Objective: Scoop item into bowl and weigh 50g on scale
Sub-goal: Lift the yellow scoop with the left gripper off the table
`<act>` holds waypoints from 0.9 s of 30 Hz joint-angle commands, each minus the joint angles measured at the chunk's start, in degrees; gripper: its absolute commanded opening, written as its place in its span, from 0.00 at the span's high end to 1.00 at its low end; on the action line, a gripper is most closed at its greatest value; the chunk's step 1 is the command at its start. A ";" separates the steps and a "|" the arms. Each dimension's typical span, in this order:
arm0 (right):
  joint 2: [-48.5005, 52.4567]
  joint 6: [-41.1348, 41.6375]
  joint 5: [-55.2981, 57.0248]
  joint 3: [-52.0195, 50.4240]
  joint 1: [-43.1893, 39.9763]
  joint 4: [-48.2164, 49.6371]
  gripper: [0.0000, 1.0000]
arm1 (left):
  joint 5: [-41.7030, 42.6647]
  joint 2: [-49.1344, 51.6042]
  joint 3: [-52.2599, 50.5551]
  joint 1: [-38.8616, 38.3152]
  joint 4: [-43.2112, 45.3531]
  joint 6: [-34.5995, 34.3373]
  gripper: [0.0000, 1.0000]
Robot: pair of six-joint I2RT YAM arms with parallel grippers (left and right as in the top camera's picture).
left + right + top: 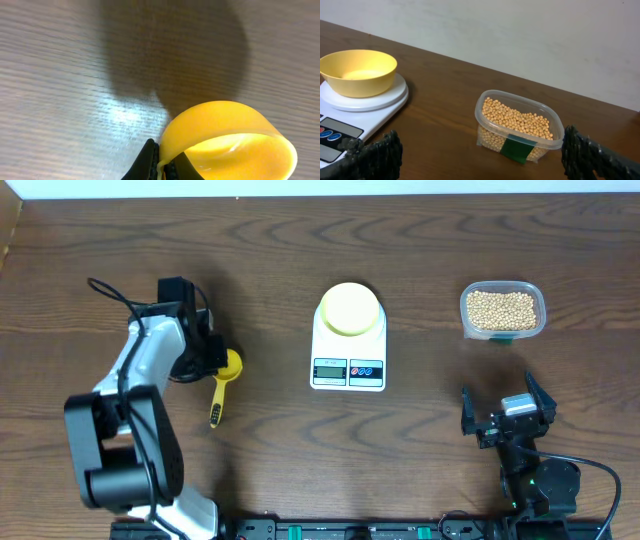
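The tan beans (pixel 501 307) fill a clear plastic tub (pixel 534 291) at the back right; they also show in the right wrist view (pixel 520 119). The pale yellow bowl (pixel 349 308) sits empty on the white scale (pixel 348 368) at the table's middle; both show in the right wrist view, the bowl (pixel 357 71) on the scale (pixel 335 130). My left gripper (pixel 215 360) is shut on the rim of the bright yellow scoop (pixel 221 387), seen close up in the left wrist view (pixel 230 142). My right gripper (pixel 505 415) is open and empty, in front of the tub.
The scoop's black-tipped handle (pixel 215 415) points toward the table's front edge. A black rail (pixel 350 530) runs along the front edge. A pale wall (pixel 520 30) stands behind the table's far edge.
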 commanded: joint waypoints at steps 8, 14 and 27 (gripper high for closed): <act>-0.52 -0.33 0.24 -0.09 0.44 -0.24 0.01 | 0.37 -10.03 0.13 -0.04 -1.88 -1.88 0.92; -0.52 -0.33 0.24 -0.09 0.44 -0.24 0.01 | 0.59 -12.76 0.13 -0.04 -2.67 -5.01 0.92; -0.52 -0.33 0.24 -0.09 0.44 -0.24 0.01 | 0.81 -14.29 0.13 -0.04 -5.01 -6.64 0.92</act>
